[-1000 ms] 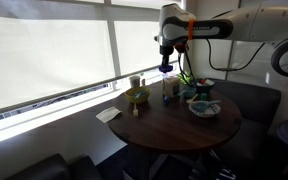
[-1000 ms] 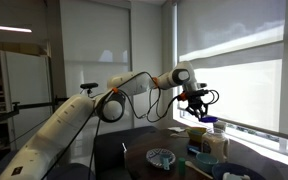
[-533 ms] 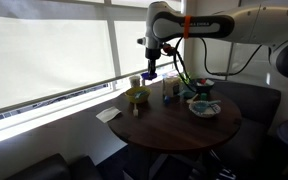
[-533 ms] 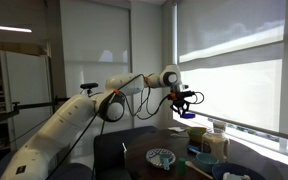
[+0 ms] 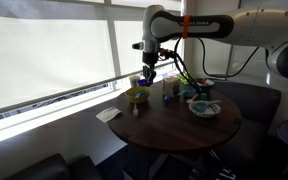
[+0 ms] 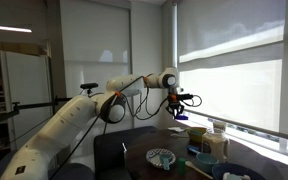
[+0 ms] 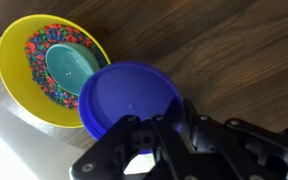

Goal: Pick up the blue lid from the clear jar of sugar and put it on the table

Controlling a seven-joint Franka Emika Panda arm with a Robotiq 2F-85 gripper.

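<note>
The gripper point(image 7: 172, 125) shows at the bottom middle of the wrist view. Its jaws are clamped on the edge of the blue lid point(image 7: 132, 98). The lid hangs in the air and covers a bit of the yellow bowl point(image 7: 12, 62) at the upper left. To do this well, head for the table's edge by the white napkin at the bottom (away from the bowl). Go down slowly, keep the lid flat — and let go only when it touches the wood.

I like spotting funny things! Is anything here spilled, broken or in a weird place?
Only one thing: the blue lid is up in the air, pinched by the gripper above the table, next to the yellow bowl of colourful bits. Nothing looks spilled or broken.
</note>
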